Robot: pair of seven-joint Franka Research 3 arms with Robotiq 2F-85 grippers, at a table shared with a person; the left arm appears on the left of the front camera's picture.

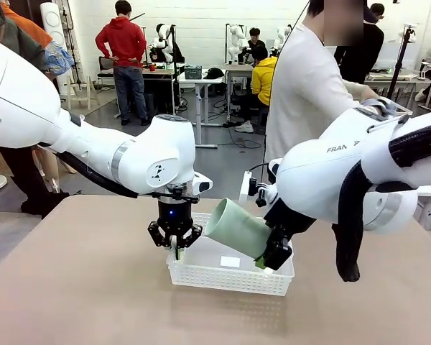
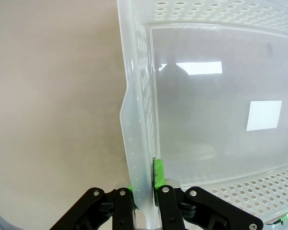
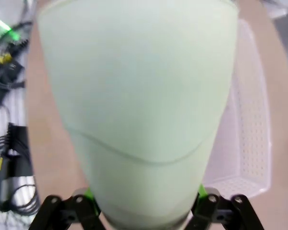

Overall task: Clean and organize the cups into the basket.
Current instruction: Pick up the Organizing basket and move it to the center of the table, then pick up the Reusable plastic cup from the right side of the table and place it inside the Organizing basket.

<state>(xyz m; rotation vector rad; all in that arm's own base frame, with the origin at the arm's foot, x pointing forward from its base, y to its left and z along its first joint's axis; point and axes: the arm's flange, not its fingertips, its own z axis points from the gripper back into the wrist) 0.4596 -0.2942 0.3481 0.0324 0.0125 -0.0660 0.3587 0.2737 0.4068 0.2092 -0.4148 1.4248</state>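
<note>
On the tan table [image 1: 72, 287], the white basket [image 1: 230, 279] is sitting with no cup inside, the left gripper [image 1: 176, 248] pinching its left end wall. Just above it, the mint cup [image 1: 237, 226] is hanging tilted, the right gripper [image 1: 273, 259] clamping its narrow end. Lowering it flat along the floor while the left jaws are steadying the wall is looking wisest.

I've got the tan table [image 1: 72, 287] spread out in front of me, matte and plain from the near edge right across to the far side. Sitting flat on it, close to the middle, is the white basket [image 1: 230, 280], one long lattice wall turned toward me and a soft shadow on the tabletop along its base. From my left wrist, that tan surface runs straight up against the basket's perforated wall.
</note>
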